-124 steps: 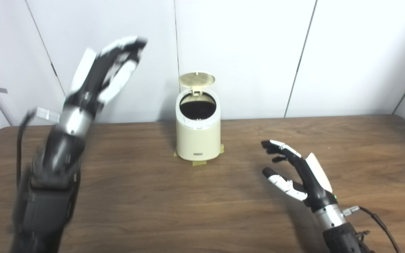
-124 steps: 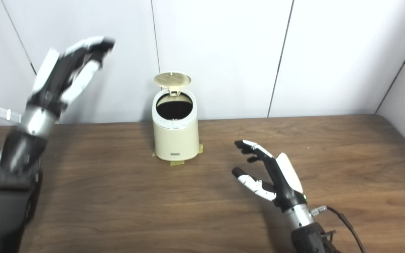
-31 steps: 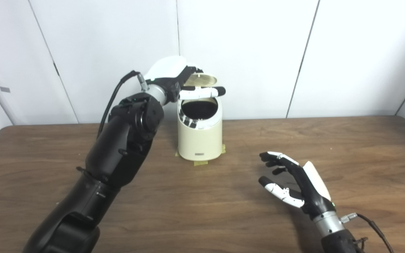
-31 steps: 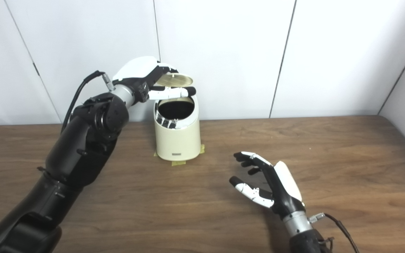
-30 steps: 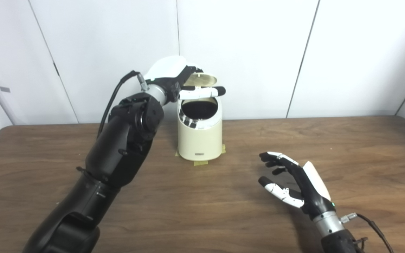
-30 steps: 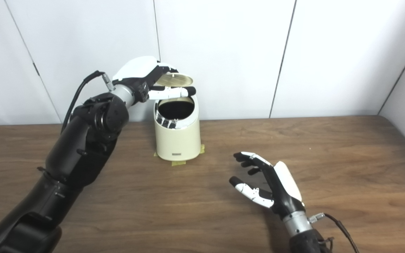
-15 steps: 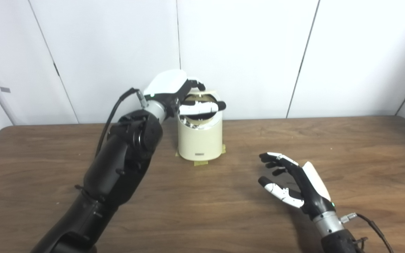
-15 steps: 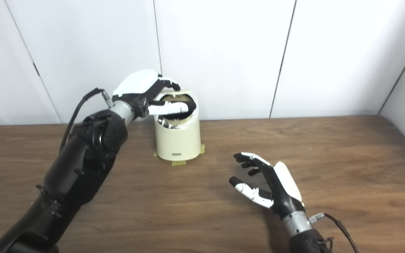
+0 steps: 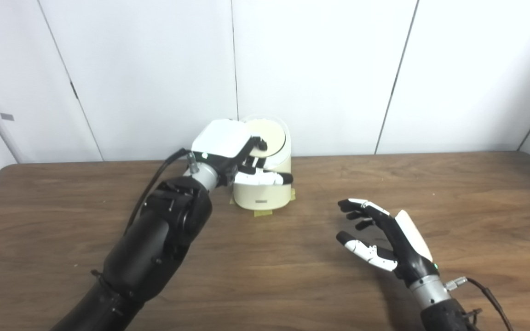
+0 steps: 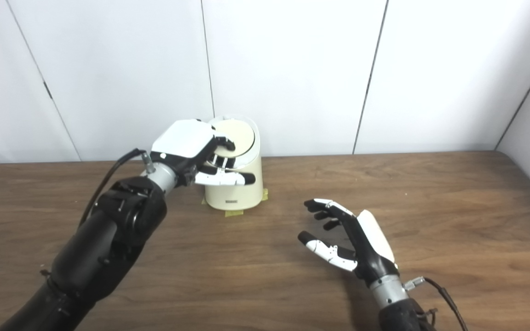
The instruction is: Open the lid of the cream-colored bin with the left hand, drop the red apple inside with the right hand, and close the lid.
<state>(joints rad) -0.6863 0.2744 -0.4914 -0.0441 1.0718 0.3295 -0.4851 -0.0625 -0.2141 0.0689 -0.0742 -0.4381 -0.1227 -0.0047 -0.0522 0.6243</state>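
The cream-colored bin (image 9: 265,193) stands on tape marks at the back of the table, and its round lid (image 9: 272,137) lies flat, closed on top. My left hand (image 9: 228,149) rests over the left side of the bin, fingers curled onto the lid's edge and thumb stretched across the bin's front; it grips nothing. My right hand (image 9: 387,241) hovers low over the table to the right of the bin, open, palm facing left, holding nothing. No red apple shows in either view.
The brown wooden table (image 9: 292,276) runs from edge to edge, with white wall panels (image 9: 320,69) right behind the bin. A black cable (image 9: 154,179) loops from my left wrist, and another (image 9: 490,294) trails from my right wrist.
My left hand came down from above the upright lid and pressed it down; the lid now lies closed on the bin. My right hand has stayed where it was.
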